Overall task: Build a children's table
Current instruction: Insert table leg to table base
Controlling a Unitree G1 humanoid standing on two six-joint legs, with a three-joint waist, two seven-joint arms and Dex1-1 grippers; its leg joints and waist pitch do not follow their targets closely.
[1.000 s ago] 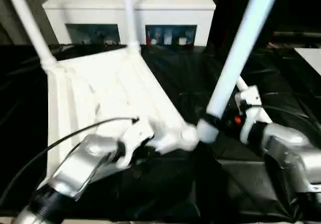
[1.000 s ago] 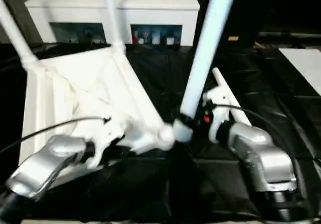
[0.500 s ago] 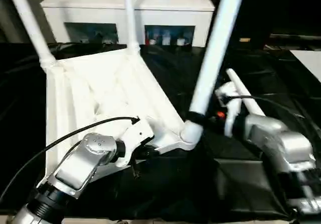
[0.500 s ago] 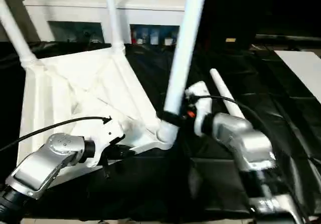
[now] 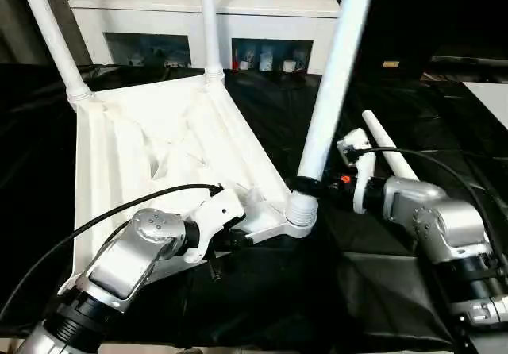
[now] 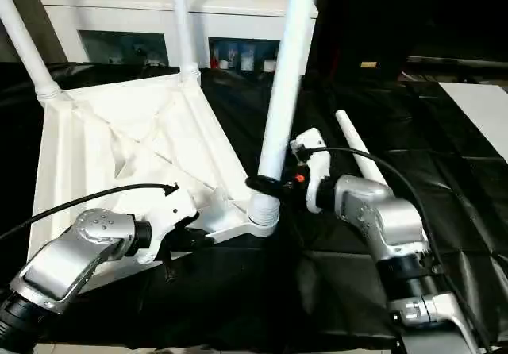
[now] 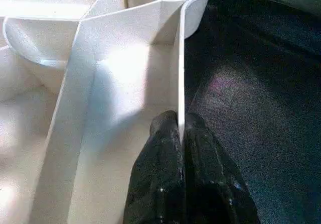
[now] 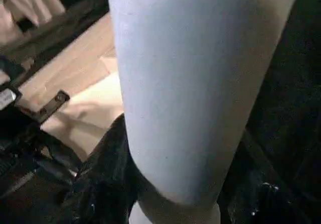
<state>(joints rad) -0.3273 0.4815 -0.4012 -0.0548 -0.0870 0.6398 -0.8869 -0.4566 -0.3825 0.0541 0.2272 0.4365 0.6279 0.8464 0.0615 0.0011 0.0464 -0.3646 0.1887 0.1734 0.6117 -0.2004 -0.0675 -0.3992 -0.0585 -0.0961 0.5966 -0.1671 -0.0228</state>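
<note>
Tabletop (image 5: 151, 144): upside down on the black-draped table (image 5: 444, 108), ribbed underside up — two far legs (image 5: 49, 36) standing in their corner sockets.
Left claw (image 7: 179, 133): clenched on the tabletop's thin edge wall near the front socket (image 5: 302, 211), as before.
Right claw (image 6: 266, 183): grasping the third leg (image 5: 329, 84) just above the socket.
Change: a second ago that leg leaned well to the right with its foot beside the socket; now it stands nearly upright, its foot in the socket.
Fourth leg (image 5: 385, 151): lying on the table behind the right arm.
</note>
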